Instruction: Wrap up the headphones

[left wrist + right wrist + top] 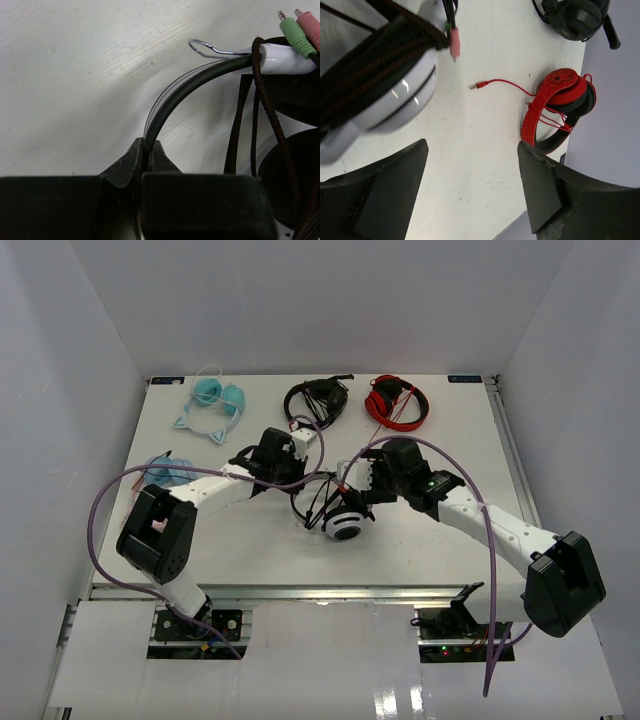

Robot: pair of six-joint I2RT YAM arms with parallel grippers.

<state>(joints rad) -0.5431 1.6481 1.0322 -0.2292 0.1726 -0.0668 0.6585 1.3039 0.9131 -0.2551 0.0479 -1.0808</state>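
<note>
**A:** Where were the headphones (340, 518)?

**B:** Mid-table, between the two arms, with one white cup (385, 100) facing up in the top view. The left gripper (148, 150) was clamped on the thin black headband (172, 102), pinching it between both fingers. I'd judge that was to steady the set while the cable went round.

**A:** And the cable (267, 115)?

**B:** It was a dark braid with reddish flecks. Several strands already crossed the white cup and the band's white end. The pink and green plugs (299, 27) stuck out past that end, loose. By my reading the wrapping was well along, with the tail left to tuck.

**A:** The right gripper (470, 150)?

**B:** Its jaws were wide apart with nothing between them, just beside the cup over bare table (480, 190). It had probably just let go.

**A:** Neighbours?

**B:** Red headphones (555, 105) and black headphones (575, 17) lay at the far edge, well apart, and teal headphones (210, 400) at the far left.

**A:** Any brand or lettering?

**B:** None I could read on any of them.
</note>
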